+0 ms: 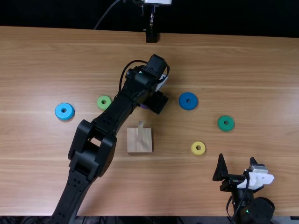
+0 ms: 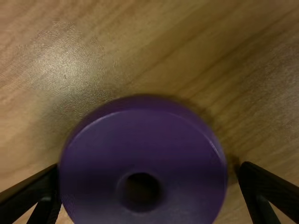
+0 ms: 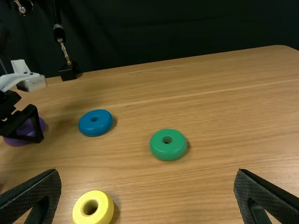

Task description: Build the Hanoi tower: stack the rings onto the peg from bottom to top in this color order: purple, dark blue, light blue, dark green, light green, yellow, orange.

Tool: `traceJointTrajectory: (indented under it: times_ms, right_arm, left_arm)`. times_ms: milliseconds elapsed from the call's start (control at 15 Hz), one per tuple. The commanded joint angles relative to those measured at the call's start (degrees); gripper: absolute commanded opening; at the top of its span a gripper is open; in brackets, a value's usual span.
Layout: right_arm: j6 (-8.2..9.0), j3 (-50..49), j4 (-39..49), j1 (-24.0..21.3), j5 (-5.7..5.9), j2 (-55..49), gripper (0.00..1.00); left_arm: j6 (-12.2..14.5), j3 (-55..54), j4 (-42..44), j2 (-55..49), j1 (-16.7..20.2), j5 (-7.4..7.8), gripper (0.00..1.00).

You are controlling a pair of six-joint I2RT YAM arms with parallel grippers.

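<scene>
My left gripper (image 1: 150, 103) is open around the purple ring (image 2: 145, 156), which lies flat on the tabletop (image 1: 261, 70) beyond the wooden base (image 1: 139, 146), toward the far edge. One finger (image 2: 32, 187) sits right up against the ring's side; between the other finger (image 2: 265, 187) and the ring I can see a small gap, so I'm not clamped on it. My right gripper (image 1: 237, 161) has its fingers wide apart, near the tabletop's near edge. The peg (image 1: 140, 129) stands upright on the base. The light blue ring (image 1: 64, 111) and light green ring (image 1: 104, 102) lie toward the left edge; the dark blue (image 1: 188, 101), dark green (image 1: 226, 123) and yellow (image 1: 198, 148) rings lie right of the base, yellow closest to the near edge.
</scene>
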Motion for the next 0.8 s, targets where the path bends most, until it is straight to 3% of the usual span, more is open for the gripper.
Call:
traceJointTrajectory:
  times_ms: [0, 200, 333, 400, 600, 733]
  right_arm:
    - [0.04, -3.68, -4.09, -0.71, -0.12, -0.73, 1.00]
    - [0.14, -3.68, -4.09, -0.71, -0.12, -0.73, 1.00]
    - [0.14, -3.68, -4.09, -0.71, -0.12, -0.73, 1.00]
    - [0.14, -3.68, -4.09, -0.71, -0.12, -0.73, 1.00]
    - [0.14, -3.68, -4.09, -0.71, -0.12, -0.73, 1.00]
    - [0.14, -3.59, -4.09, -0.71, -0.12, -0.73, 1.00]
  left_arm:
    - [0.32, 2.19, -0.11, 1.64, -0.32, 0.34, 1.00]
    - [0.42, 2.27, -0.32, 2.60, -0.06, 0.34, 0.97]
    - [0.53, 2.19, -0.11, 2.52, -0.06, 0.24, 0.20]
    - [0.21, 2.19, -0.11, 2.43, 0.03, 0.24, 0.00]
    - [-0.10, 2.71, -1.90, 1.46, 0.91, 0.03, 0.00]
    - [-0.10, 5.97, -10.76, -1.97, 1.35, -0.18, 0.00]
